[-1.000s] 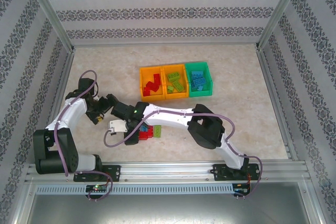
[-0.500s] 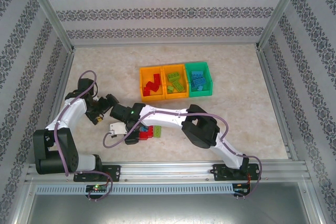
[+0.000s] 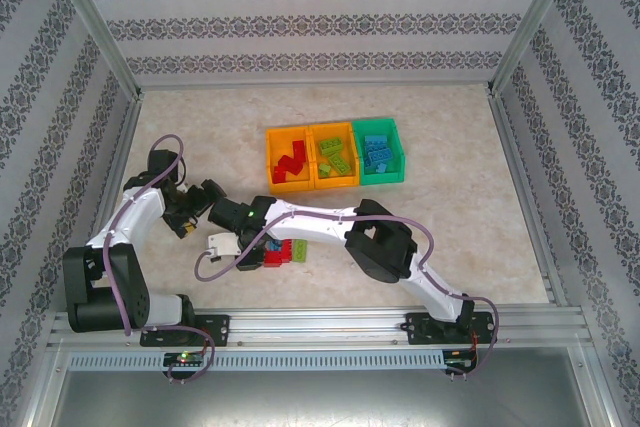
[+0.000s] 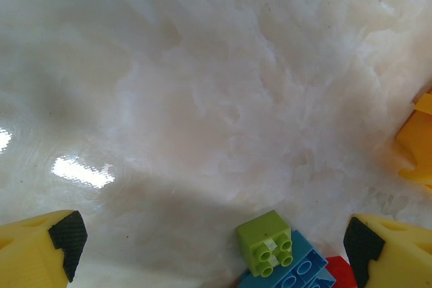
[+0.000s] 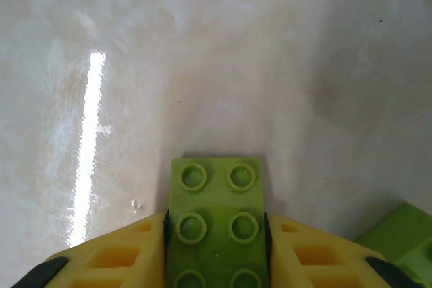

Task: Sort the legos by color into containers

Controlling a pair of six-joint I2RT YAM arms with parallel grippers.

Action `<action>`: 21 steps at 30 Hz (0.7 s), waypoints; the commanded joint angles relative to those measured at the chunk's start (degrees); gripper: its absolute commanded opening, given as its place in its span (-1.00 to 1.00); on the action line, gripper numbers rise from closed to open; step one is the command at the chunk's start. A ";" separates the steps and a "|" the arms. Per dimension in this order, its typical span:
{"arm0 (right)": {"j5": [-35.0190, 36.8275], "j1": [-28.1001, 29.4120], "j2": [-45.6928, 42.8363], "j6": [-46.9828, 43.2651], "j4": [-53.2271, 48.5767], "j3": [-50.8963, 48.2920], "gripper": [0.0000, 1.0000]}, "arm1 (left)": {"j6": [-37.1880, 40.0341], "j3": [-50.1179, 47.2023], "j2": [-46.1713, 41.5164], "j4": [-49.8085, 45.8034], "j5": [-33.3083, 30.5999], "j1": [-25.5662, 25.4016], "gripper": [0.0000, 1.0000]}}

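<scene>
Most legos point(image 3: 335, 153) sit in your three bins point(image 3: 334, 184), a few lie loose; your right gripper point(image 5: 216, 241) pinches a light green brick point(image 5: 216, 200), left gripper point(image 4: 216, 251) spread

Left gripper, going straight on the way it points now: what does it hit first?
Probably the small light green brick lying between the open jaws of the left gripper, next to a blue brick. Past them the table looks bare. Depth is hard to judge.
</scene>
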 commanded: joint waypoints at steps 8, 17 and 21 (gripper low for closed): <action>-1.23 -2.20 -11.46 8.88 5.88 -5.30 -0.38 | 1.17 -0.61 -0.79 -0.11 -0.02 1.04 0.99; -0.77 -10.78 -21.82 17.60 13.83 -16.21 -0.41 | 2.36 -0.98 -2.31 0.09 0.01 0.95 0.99; 0.58 -18.88 -24.00 25.37 16.30 -18.73 -0.42 | 3.32 -1.98 -4.67 1.32 0.71 0.54 0.99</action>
